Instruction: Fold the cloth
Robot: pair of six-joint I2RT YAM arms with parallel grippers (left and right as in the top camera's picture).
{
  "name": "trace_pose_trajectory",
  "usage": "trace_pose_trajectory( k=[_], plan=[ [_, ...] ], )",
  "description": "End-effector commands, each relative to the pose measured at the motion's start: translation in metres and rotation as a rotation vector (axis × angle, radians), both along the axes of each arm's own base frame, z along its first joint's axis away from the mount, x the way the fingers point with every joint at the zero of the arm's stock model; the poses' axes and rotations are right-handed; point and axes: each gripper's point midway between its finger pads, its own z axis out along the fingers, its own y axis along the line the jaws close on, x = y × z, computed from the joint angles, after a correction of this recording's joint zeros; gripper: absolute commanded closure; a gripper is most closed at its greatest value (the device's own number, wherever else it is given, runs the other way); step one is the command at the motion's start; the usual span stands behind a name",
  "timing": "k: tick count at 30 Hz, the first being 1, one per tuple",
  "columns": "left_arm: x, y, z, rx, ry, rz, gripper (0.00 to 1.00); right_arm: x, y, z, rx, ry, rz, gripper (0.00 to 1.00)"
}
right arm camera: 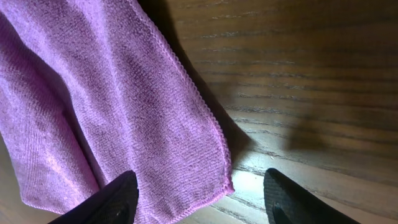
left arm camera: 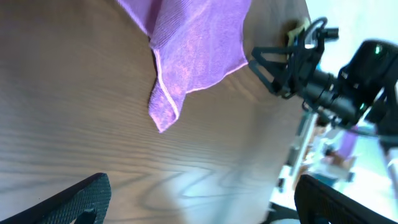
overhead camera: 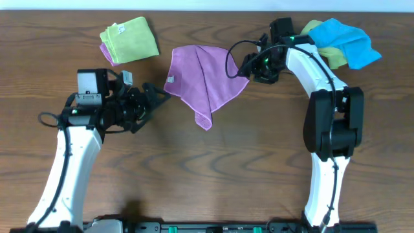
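The lilac-purple cloth (overhead camera: pixel 204 76) lies rumpled on the table at upper centre, with a small white tag (overhead camera: pixel 171 79) at its left edge and one corner pointing toward the front. My left gripper (overhead camera: pixel 157 94) is open and empty just left of the cloth; in the left wrist view the cloth (left arm camera: pixel 193 50) lies ahead of the spread fingers (left arm camera: pixel 202 199). My right gripper (overhead camera: pixel 248 66) is open at the cloth's right corner; in the right wrist view its fingers (right arm camera: pixel 199 199) straddle that corner (right arm camera: pixel 186 168) without closing on it.
A lime-green folded cloth (overhead camera: pixel 131 37) over a purple one lies at the back left. A bright blue cloth (overhead camera: pixel 346 40) with a yellow-green one under it lies at the back right, behind my right arm. The table is dark wood (overhead camera: pixel 207 168).
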Motion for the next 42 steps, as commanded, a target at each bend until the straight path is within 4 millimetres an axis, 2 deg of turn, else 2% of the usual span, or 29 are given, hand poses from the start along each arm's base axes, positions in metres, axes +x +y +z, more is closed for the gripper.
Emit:
trace_pose_trajectory(
  k=[1, 7, 42],
  plan=[
    [0.003, -0.008, 0.005, -0.091, 0.07, 0.035, 0.05, -0.003, -0.001, -0.016, 0.008, 0.05, -0.024, 0.38],
    [0.003, -0.009, 0.004, -0.091, 0.074, 0.035, 0.05, -0.002, 0.0, -0.02, 0.011, 0.051, -0.026, 0.44],
    [0.003, -0.008, 0.004, -0.09, 0.074, 0.036, 0.05, 0.001, 0.015, -0.022, 0.017, 0.035, -0.027, 0.5]
  ],
)
